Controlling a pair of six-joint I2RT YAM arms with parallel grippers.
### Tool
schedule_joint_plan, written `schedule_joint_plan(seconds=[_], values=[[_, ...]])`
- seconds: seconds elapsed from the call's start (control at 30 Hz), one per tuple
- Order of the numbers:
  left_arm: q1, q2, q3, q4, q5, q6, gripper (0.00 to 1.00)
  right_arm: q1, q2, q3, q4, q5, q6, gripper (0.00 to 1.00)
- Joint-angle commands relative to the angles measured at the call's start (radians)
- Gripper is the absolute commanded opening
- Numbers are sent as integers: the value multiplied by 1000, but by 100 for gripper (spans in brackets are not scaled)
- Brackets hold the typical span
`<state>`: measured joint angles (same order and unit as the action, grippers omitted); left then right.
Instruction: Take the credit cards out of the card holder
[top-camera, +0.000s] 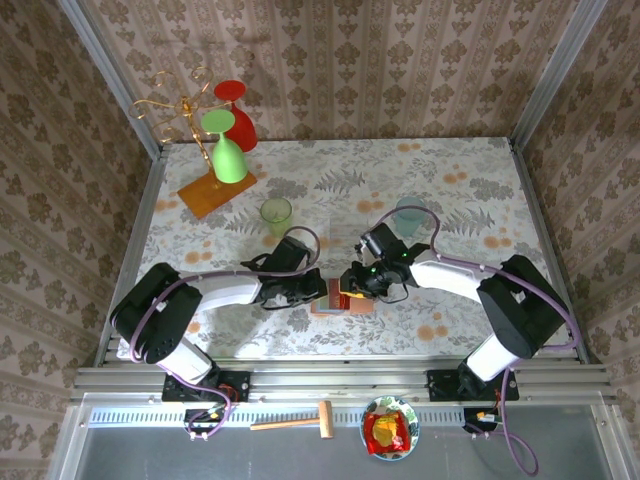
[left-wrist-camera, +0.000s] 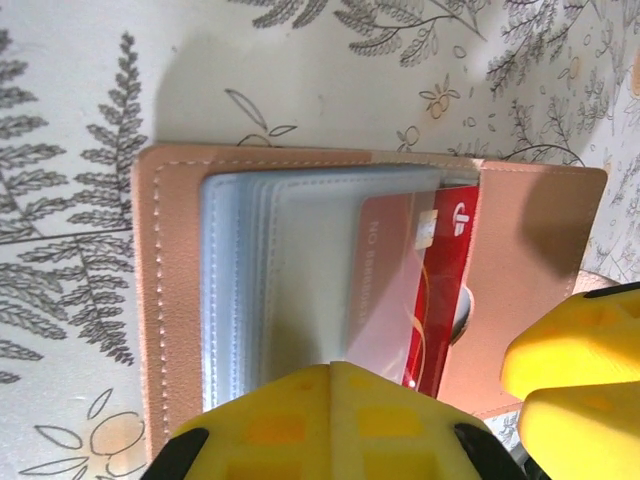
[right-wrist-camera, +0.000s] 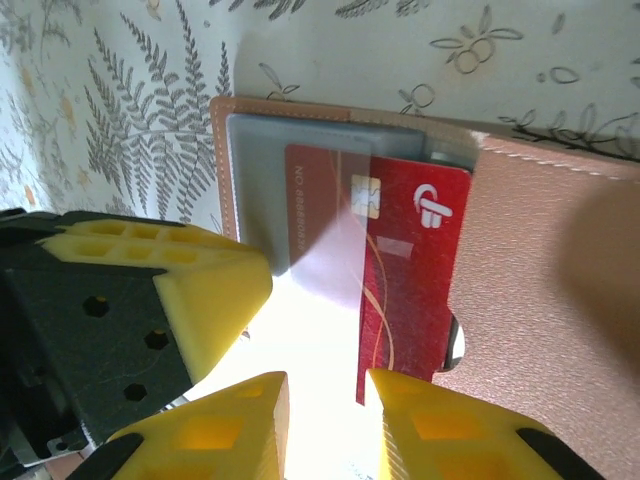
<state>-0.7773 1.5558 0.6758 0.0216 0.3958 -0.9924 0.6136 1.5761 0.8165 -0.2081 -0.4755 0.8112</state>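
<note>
Bright, even light falls from overhead, leaving soft shadows on the table (top-camera: 450, 190). Glare whites out the clear sleeves (right-wrist-camera: 305, 300) of the card holder (right-wrist-camera: 540, 260); the near yellow fingers (left-wrist-camera: 330, 420) look blurred.

I count: one card holder (left-wrist-camera: 530, 230); one red card (right-wrist-camera: 420, 270) showing, possibly more behind cloudy sleeves (left-wrist-camera: 290, 280). Upper left: one gold rack (top-camera: 170, 115), two stemmed glasses: red wine glass (top-camera: 243, 128), green wine glass (top-camera: 228, 160). Mid-frame: two cups: green cup (top-camera: 276, 213), clear cup (top-camera: 408, 215). Bottom: one hammer (top-camera: 295, 421), one bowl (top-camera: 390, 428).
</note>
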Motion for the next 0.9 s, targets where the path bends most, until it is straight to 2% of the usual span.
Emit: schedule_joint_plan(seconds=[0.0,0.87], values=[[5,-20,39,-45,0,28,7,-13,-36,-33,23,0,34,29],[-1,80,24,-64,20,39,7,-44,57,-91,105,-2,31,32]])
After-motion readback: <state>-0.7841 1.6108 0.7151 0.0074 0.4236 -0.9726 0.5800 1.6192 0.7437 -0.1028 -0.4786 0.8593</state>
